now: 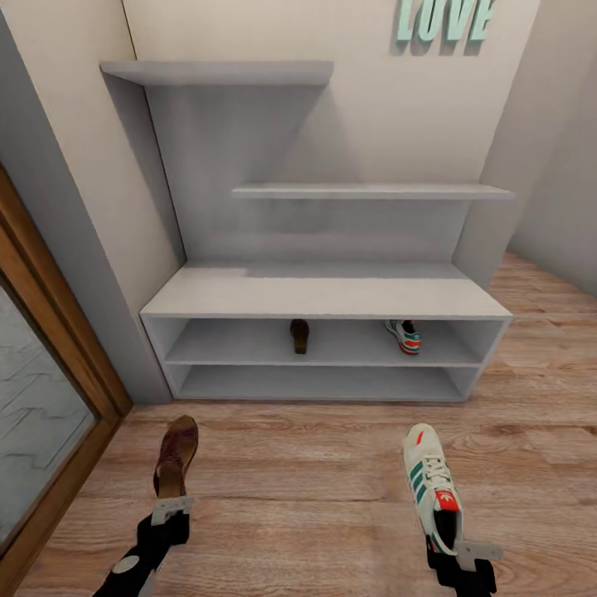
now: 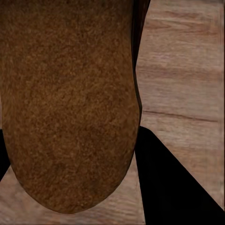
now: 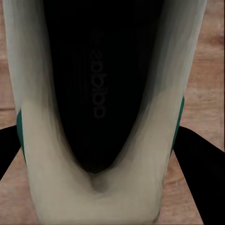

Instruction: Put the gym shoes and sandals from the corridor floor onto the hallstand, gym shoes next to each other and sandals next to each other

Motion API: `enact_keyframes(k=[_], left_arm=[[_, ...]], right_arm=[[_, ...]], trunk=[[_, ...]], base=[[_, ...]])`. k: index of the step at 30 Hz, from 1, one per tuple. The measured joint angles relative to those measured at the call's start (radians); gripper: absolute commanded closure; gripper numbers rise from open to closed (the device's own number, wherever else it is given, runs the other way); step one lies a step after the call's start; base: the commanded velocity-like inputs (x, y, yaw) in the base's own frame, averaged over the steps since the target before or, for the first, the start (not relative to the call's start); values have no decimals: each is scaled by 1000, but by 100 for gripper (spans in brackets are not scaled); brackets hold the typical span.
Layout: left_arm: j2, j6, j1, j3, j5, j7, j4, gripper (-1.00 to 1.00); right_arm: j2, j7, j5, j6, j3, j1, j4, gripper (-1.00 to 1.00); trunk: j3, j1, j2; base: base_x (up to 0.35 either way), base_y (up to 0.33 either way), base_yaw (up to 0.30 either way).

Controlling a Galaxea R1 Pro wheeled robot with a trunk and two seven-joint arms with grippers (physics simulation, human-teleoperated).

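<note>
The white hallstand (image 1: pixel 323 292) stands against the wall ahead. On its upper open shelf lie one brown sandal (image 1: pixel 299 335) and, apart from it to the right, one gym shoe (image 1: pixel 405 336). My left gripper (image 1: pixel 172 506) is shut on the heel of the other sandal (image 1: pixel 177 456), held over the corridor floor (image 1: pixel 298 489); its brown sole (image 2: pixel 70 103) shows close up in the left wrist view. My right gripper (image 1: pixel 458 549) is shut on the heel of the second gym shoe (image 1: pixel 431 485), whose dark opening (image 3: pixel 101 93) faces the right wrist camera between the dark fingers (image 3: pixel 201 154).
A wood-framed glass door (image 1: pixel 50 398) runs along the left. Two floating shelves (image 1: pixel 373 191) hang above the bench, under teal LOVE letters (image 1: pixel 444 18). The lower shelf level (image 1: pixel 319 383) and bench top hold nothing. A wall corner (image 1: pixel 531 166) closes the right.
</note>
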State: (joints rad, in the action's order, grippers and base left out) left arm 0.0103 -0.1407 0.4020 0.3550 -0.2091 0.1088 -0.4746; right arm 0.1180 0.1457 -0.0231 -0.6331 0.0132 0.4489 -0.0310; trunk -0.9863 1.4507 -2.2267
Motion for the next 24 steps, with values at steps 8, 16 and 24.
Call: enact_keyframes(k=[8,16,24], left_arm=[[-60,366,329,-135,3,-78,2,100],[-80,427,373,-185,0,-97,-13,100],[-77,436,374,-210,-1,-97,-17,100]], right_arm=[[11,-2,-68,4,1,0,1,100],[8,-1,-69,4,1,0,1,100],[8,-1,-68,5,2,0,0,100]], trunk=[[0,0,0],[0,0,0],[0,0,0]], base=[[0,0,0],[0,0,0],[0,0,-29]])
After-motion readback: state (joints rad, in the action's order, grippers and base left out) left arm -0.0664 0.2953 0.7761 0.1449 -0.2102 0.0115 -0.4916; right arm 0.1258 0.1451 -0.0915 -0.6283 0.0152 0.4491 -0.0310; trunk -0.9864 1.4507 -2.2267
